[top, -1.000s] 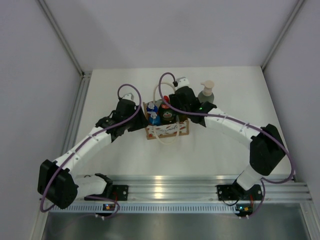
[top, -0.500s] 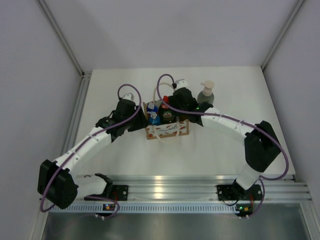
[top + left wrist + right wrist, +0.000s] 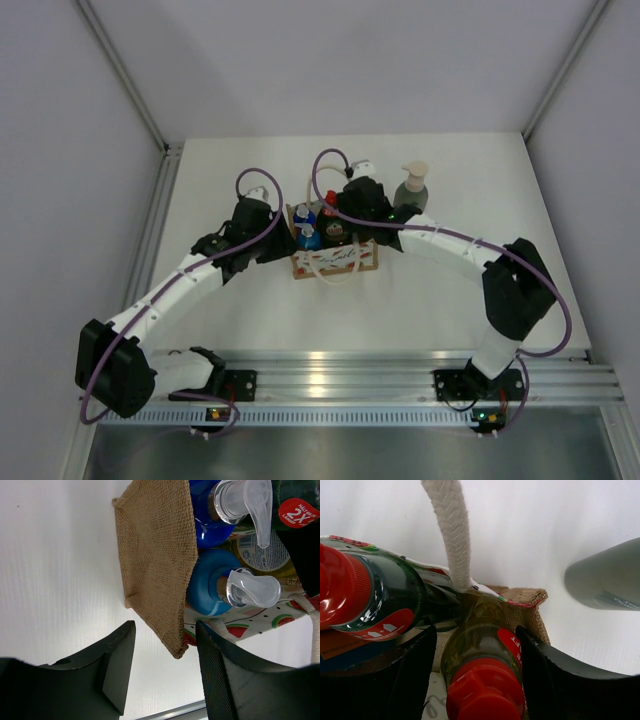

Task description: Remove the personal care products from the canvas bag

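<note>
Over the canvas bag (image 3: 335, 257) at mid-worktop (image 3: 250, 310), the right hand (image 3: 477, 680) has come down from a second ago and its elbow has swung inward; its fingers stand apart, straddling the slim yellow red-capped bottle (image 3: 482, 680), not yet closed on it. The round green red-capped bottle (image 3: 367, 595) sits just beside it, inside the bag. The left hand (image 3: 162, 672) straddles the bag's side wall, part open as before. The grey-green pump bottle (image 3: 412, 186) already stands outside, so four remain, and the yellow one looks next.

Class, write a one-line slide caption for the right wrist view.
Open right gripper straddles the yellow red-capped bottle inside the canvas bag.
</note>
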Controlling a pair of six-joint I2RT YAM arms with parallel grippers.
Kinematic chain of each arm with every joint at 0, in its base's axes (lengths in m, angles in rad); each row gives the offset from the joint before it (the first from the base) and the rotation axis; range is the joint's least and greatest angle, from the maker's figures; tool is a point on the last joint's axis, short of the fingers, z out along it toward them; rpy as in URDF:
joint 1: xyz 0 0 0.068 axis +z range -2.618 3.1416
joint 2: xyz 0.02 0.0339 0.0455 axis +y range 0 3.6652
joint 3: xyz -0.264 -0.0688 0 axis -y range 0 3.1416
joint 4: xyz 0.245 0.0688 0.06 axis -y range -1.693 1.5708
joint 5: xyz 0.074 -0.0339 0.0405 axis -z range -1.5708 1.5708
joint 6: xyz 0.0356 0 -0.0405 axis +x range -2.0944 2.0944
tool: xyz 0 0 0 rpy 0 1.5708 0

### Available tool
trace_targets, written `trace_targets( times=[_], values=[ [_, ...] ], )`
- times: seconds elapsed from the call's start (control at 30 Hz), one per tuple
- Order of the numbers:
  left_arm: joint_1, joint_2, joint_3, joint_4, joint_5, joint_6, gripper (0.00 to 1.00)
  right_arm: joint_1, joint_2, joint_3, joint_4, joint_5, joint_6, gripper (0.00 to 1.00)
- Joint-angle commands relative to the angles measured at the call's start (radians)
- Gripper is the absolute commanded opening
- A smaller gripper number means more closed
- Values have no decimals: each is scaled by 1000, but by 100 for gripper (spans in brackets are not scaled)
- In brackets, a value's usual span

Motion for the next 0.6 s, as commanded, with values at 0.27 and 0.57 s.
trace_targets(
  times=[0.27,0.57],
  values=[
    [-7,-16,-10,42,12,12,56,-16,10,-37,59,38,28,53],
    [-7,-21,-13,42,18,12,56,-16,-44,-102,180,43,-15,0]
  ],
)
